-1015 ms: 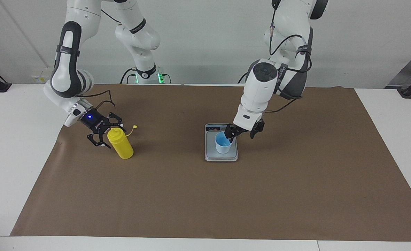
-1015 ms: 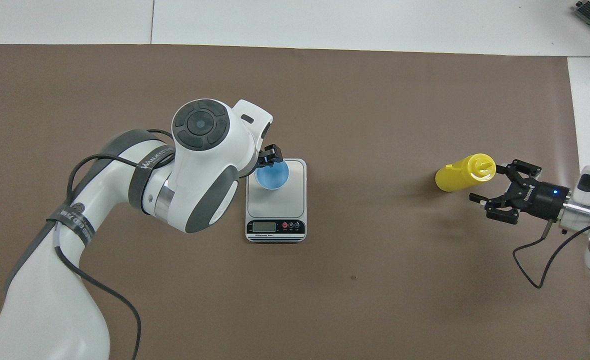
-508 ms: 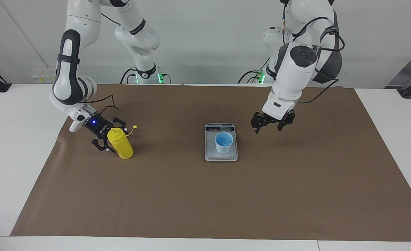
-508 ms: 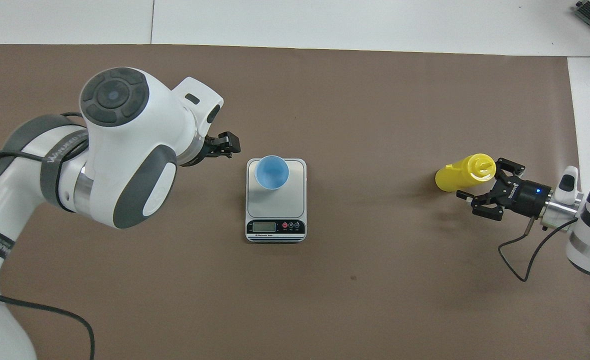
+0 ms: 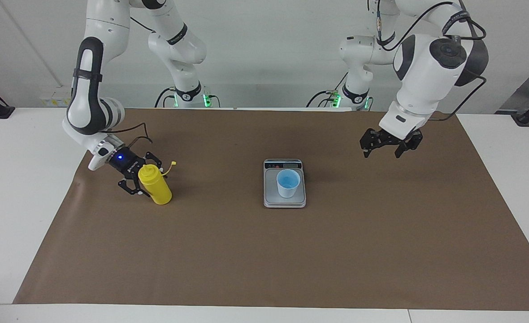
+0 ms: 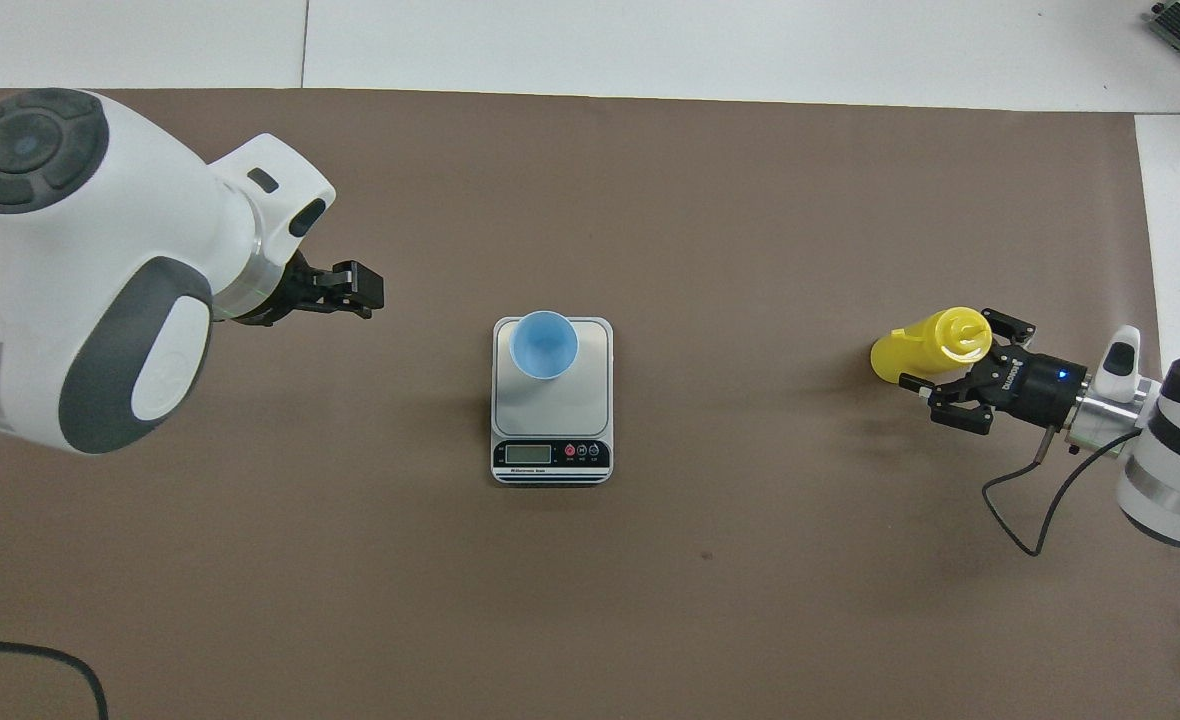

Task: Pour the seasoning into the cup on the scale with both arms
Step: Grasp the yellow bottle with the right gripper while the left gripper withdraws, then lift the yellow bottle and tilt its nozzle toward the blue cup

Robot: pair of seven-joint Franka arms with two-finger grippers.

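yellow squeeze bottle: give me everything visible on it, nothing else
The yellow squeeze bottle looks like opaque plastic, with a round body, a rounded shoulder, a pointed nozzle and a small cap dangling on a thin tether. It stands upright on the brown mat toward the right arm's end of the table, well apart from the scale. The right gripper has its fingers on either side of the upper body; whether they press it cannot be told. No contents are visible.

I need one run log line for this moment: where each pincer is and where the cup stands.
cup: on scale | right pincer: around yellow squeeze bottle | left pincer: open, up over brown mat
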